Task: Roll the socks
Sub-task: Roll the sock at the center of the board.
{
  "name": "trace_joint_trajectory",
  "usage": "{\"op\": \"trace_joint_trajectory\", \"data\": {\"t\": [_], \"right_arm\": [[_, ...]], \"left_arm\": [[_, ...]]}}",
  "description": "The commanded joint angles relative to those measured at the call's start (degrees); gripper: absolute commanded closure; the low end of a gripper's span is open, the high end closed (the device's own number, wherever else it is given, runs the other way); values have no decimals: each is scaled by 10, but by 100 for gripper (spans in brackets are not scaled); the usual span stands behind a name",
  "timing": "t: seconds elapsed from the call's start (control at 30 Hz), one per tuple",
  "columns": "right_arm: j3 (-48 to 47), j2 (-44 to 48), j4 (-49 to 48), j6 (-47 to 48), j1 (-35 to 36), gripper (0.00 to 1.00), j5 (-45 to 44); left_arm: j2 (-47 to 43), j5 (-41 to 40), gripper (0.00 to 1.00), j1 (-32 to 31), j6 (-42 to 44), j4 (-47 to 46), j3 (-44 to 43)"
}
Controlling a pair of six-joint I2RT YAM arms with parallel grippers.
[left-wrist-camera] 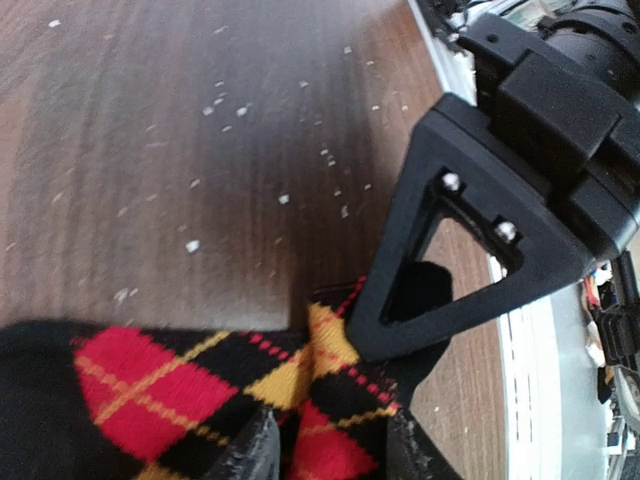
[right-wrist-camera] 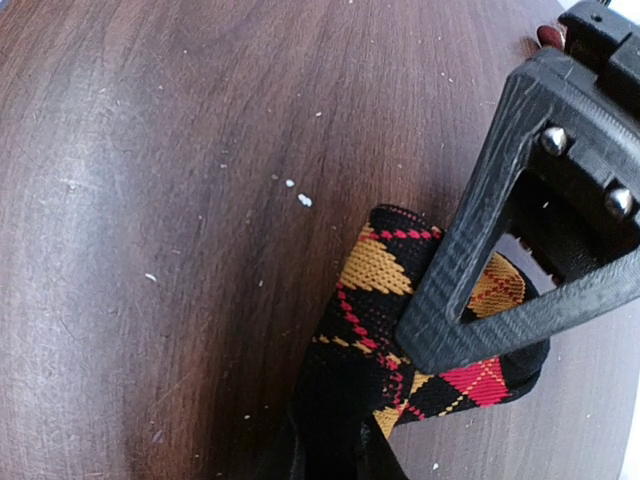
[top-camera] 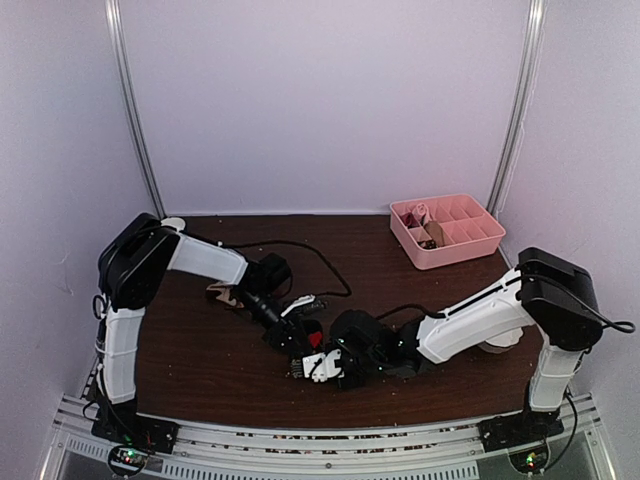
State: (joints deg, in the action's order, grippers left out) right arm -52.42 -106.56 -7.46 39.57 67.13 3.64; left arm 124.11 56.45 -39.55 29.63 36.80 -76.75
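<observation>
1. My left fingers [left-wrist-camera: 252,452] are opening and my right fingers [left-wrist-camera: 400,250] are clamping tight on the black fabric sock with red-orange argyle diamonds [left-wrist-camera: 130,370], at the front of the dark wooden desk [top-camera: 200,360].
2. It is looking light, limp and stretchy, so I am favouring a grip on bunched folds.

We see both arms built of smooth white links, the left arm [top-camera: 205,258] and the right arm [top-camera: 470,322], joined by chunky black motor housings [top-camera: 135,262], with thin black cables [top-camera: 290,243] trailing from them. At three o'clock in the left wrist view, a matte black open triangular finger [left-wrist-camera: 415,200] carries two silver screws [left-wrist-camera: 450,181]. A ribbed twin finger [right-wrist-camera: 472,230] fills two o'clock in the right wrist view.
</observation>
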Motion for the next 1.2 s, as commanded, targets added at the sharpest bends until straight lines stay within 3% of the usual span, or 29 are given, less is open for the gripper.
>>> {"op": "trace_joint_trajectory", "data": {"t": [0.0, 0.3, 0.7, 0.93, 1.17], "right_arm": [[7, -16, 120, -26, 6, 100, 35], [-11, -23, 139, -36, 11, 100, 14], [-59, -30, 176, -53, 13, 100, 5], [-87, -42, 221, -98, 1, 100, 62], [-122, -81, 294, -171, -45, 100, 188]], "left_arm": [[-37, -53, 61, 19, 1, 39, -21], [-74, -117, 70, 47, 2, 23, 7], [17, -151, 81, 23, -2, 10, -52], [20, -128, 84, 4, 8, 10, -30], [20, -114, 86, 4, 11, 9, -21]]}}
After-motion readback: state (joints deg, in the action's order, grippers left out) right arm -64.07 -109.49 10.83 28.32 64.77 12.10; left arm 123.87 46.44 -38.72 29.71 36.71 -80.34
